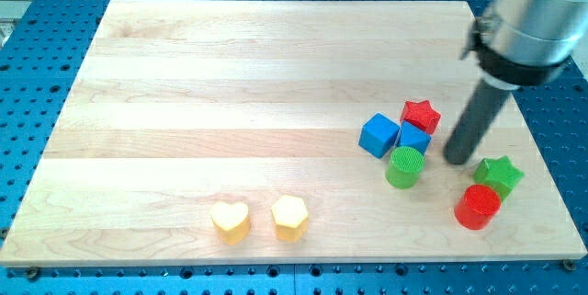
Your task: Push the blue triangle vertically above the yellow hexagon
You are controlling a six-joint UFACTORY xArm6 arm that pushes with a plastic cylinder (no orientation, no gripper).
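The blue triangle lies right of the board's middle, wedged between a blue cube on its left, a red star above it and a green cylinder below it. The yellow hexagon sits near the view's bottom edge, left of centre, far below and left of the triangle. My tip rests on the board just right of the blue triangle, a small gap away.
A yellow heart lies just left of the hexagon. A green star and a red cylinder sit right of and below my tip. The wooden board lies on a blue perforated table.
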